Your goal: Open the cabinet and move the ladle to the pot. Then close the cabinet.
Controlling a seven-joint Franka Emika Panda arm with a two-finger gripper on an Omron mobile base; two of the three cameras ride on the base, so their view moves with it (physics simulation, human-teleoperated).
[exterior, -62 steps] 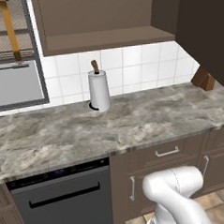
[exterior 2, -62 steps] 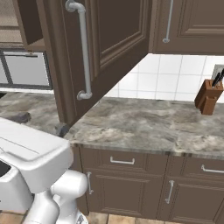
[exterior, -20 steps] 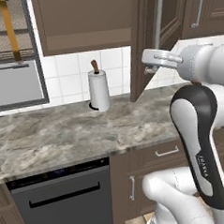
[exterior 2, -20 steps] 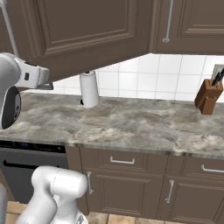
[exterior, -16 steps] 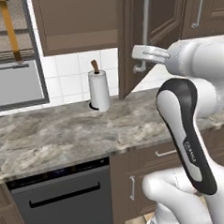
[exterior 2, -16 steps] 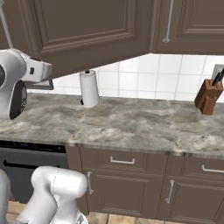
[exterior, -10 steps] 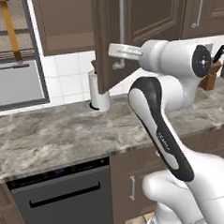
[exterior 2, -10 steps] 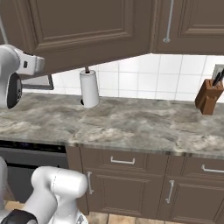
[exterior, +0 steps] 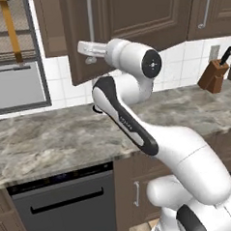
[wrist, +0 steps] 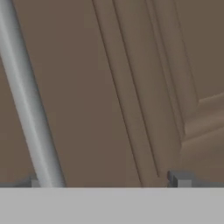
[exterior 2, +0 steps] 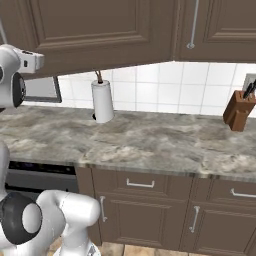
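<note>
A grey marbled counter (exterior 2: pixel 150 137) runs under white wall tiles, bearing a paper towel roll (exterior 2: pixel 102 101) at ten o'clock and a knife block (exterior 2: pixel 239 111) at three. The gripper (exterior: pixel 86 48), jaws spread wide and empty, sits close against the cabinet (exterior: pixel 131 19) door, beside its silver handle (wrist: pixel 30 109).

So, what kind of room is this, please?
A home kitchen, apparently: dark wooden wall cabinet, marble-look counter with a knife block, and a dishwasher underneath.

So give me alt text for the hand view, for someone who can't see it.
Close-up of the dark brown cabinet door's raised panel, with its silver bar handle slanting down the left side. The open tool shows two dark fingertips at the bottom.
</note>
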